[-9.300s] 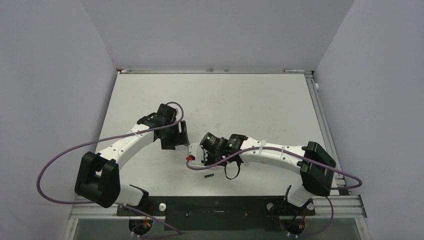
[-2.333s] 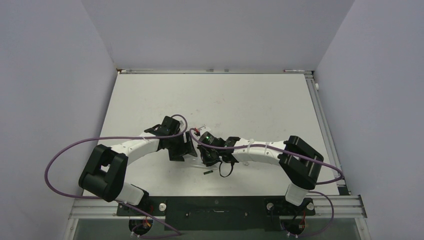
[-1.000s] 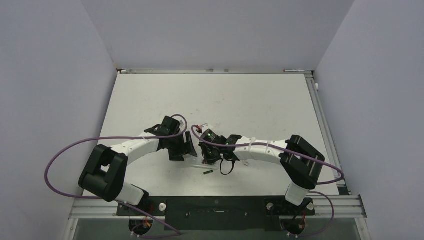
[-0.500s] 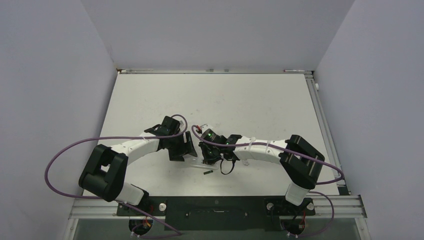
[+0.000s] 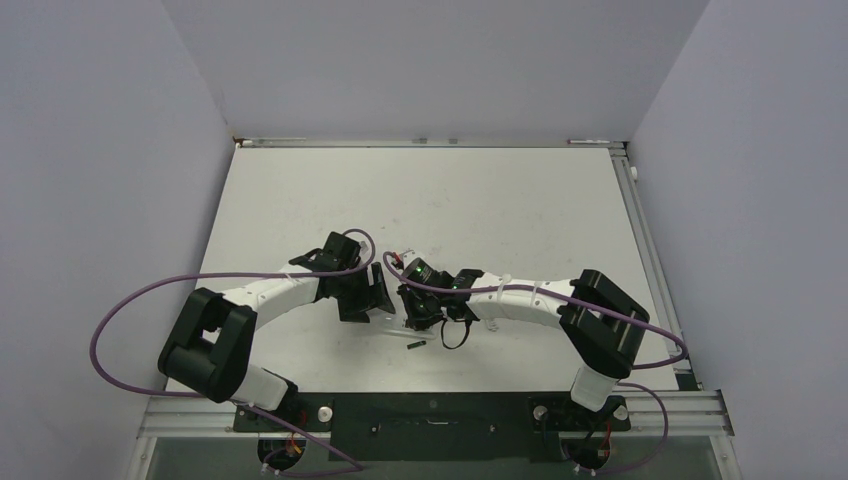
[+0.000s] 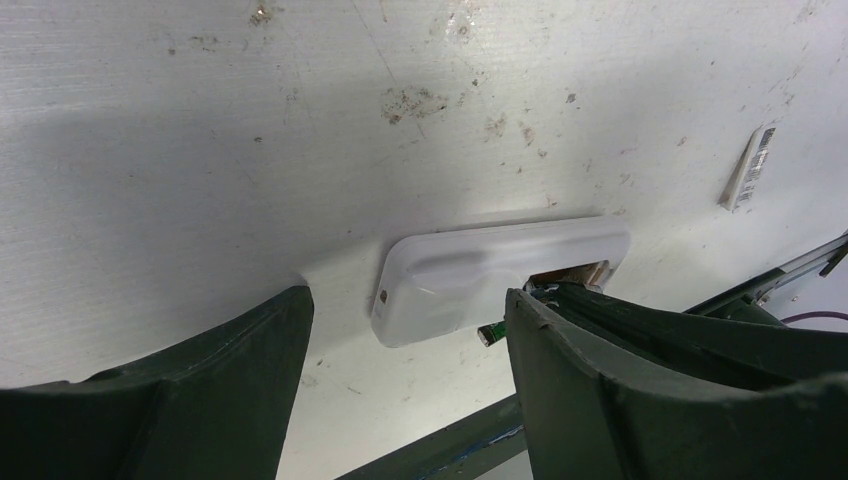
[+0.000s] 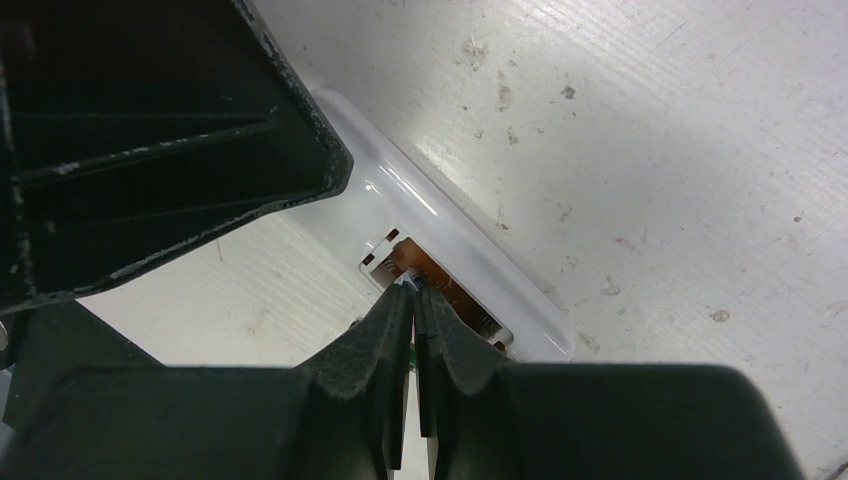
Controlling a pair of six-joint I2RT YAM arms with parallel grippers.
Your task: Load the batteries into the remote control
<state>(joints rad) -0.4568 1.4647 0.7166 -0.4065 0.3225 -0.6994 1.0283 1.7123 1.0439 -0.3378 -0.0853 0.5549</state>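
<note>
The remote control (image 6: 470, 275) is a white bar lying flat on the table, its open battery slot (image 7: 440, 285) facing up. My left gripper (image 6: 408, 300) (image 5: 368, 295) stands open astride it, and the left finger is clear of the remote's end. My right gripper (image 7: 412, 290) (image 5: 413, 318) is shut, with its tips resting in the slot. What lies under the tips is hidden. One dark battery (image 5: 417, 345) lies on the table just nearer than the remote. Its end (image 6: 491, 334) peeks out beside my left gripper's right finger.
A small white strip with a barcode (image 6: 748, 168) lies on the table beyond the remote. A tiny red-marked bit (image 5: 403, 252) is part of my right gripper's wrist camera and cable plug. The black rail of the table's near edge (image 5: 430, 410) runs close by. Purple cables loop from both arms.
Nothing has visibly moved over the last second. Since the earliest frame both arms have drawn closer together over the remote, and the loose battery has stayed where it was.
</note>
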